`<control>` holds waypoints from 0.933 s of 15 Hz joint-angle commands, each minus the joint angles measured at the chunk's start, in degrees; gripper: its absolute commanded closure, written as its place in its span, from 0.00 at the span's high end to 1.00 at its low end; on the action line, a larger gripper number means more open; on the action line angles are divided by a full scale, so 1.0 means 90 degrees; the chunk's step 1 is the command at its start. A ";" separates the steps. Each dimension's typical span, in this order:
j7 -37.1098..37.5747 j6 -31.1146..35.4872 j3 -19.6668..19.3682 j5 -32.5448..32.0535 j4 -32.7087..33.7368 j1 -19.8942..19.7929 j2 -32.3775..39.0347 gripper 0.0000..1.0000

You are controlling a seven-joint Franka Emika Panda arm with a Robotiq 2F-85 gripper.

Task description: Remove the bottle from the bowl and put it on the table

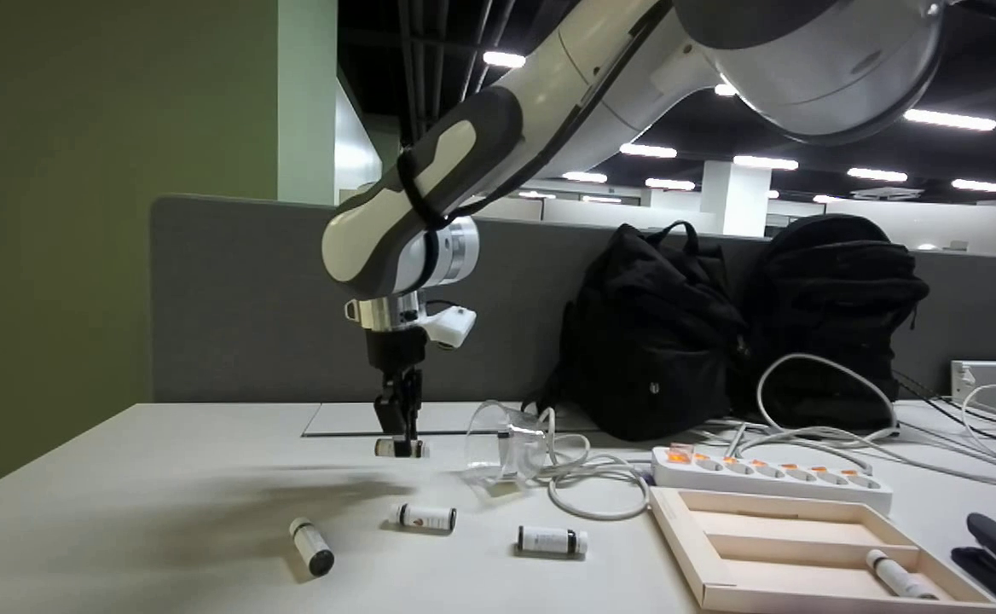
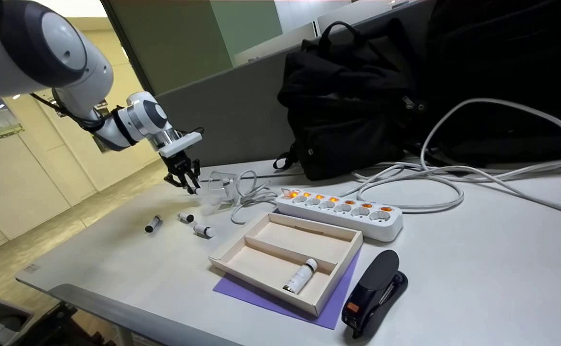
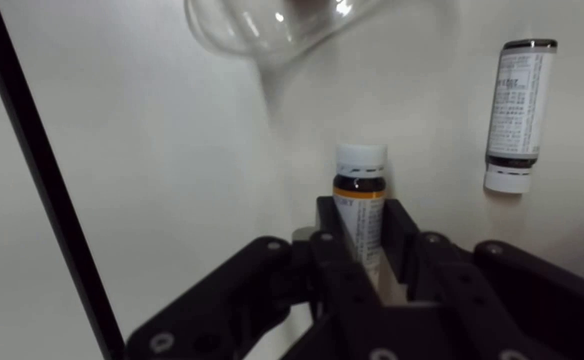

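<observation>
Before us in an exterior view, three loose bottles (image 1: 425,518) lie on the counter (image 1: 626,580); beyond them our gripper (image 3: 359,225) grasps the orange-banded bottle (image 3: 364,212) outside the clear bowl (image 1: 498,452), lying sideways near it; farther back, we see black backpacks (image 1: 651,341).

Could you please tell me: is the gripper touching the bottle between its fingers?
Touching. The wrist view shows the gripper closed on the bottle: both black pads lie against its sides, with no visible gap.
</observation>
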 commanded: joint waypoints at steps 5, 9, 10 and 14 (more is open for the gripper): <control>-0.0103 -0.0178 -0.0058 0.0065 0.1243 0.0322 0.0846 0.07; -0.0196 -0.0275 -0.0035 0.0187 0.1523 0.0313 0.1080 0.07; -0.0213 -0.0311 -0.0038 0.0214 0.1585 0.0315 0.1137 0.07; -0.0328 -0.0611 -0.0045 0.0316 0.1836 0.0330 0.1234 0.53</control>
